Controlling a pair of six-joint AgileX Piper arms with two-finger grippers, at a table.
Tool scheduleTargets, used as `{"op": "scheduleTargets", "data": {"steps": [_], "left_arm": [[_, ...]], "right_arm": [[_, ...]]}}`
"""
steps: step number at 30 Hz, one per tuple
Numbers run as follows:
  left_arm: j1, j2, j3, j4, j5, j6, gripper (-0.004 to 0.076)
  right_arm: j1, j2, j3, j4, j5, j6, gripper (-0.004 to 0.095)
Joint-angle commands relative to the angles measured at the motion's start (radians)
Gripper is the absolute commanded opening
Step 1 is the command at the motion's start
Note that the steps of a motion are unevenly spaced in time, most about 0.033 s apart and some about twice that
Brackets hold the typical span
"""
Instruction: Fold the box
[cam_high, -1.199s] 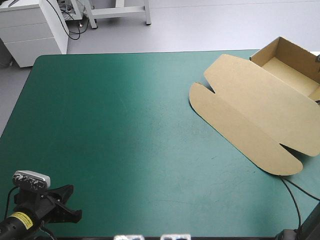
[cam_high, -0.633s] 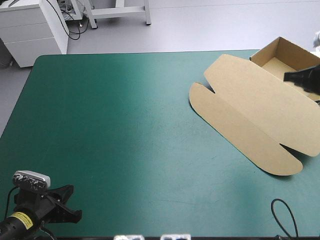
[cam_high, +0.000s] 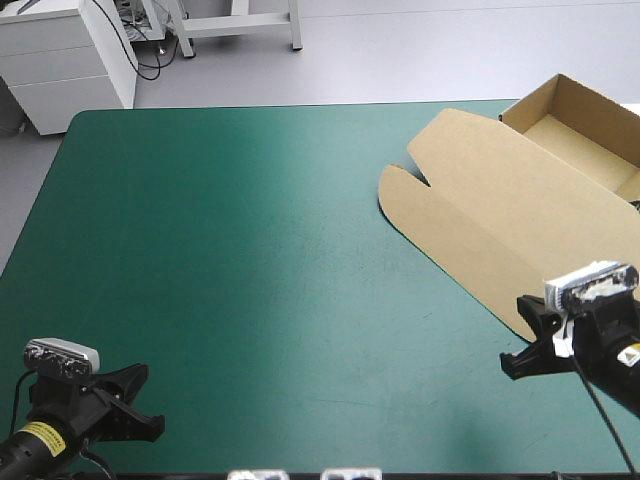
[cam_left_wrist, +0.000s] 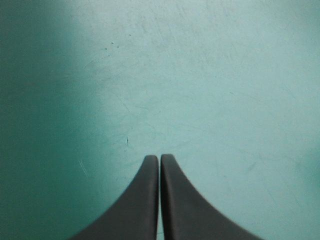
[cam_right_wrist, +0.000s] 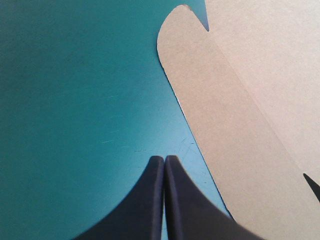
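Now box (cam_high: 530, 190) far right on bench (cam_high: 200, 250), tray up, lid (cam_high: 510, 215) flat. Board likely light, stiff; grip lid's rounded flap (cam_right_wrist: 215, 110) edge. Left jaws, right jaws both pressed together, empty.

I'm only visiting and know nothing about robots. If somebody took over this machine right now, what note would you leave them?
Left gripper: shut, empty, over bare teal-green cover near the table's near left corner.
Right gripper: shut, empty, over the cover beside the lid's front flap, not touching it.
Box: at the far right of the table.
Done: tray walls raised.
Left: the lid lies flat; neither gripper holds the box.
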Motion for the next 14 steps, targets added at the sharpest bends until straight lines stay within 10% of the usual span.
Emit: {"op": "scheduleTargets", "data": {"steps": [1,14], "left_arm": [[-0.003,0.009,-0.024,-0.002,-0.093,0.000,-0.0008],[-0.003,-0.043,-0.022,-0.001,-0.153,0.150,-0.0008]], "right_arm": [[0.003,-0.117,0.081,0.032,-0.106,-0.015,-0.0019],[0.003,-0.392,0.329,0.006,-0.252,0.040,-0.0018]]}}
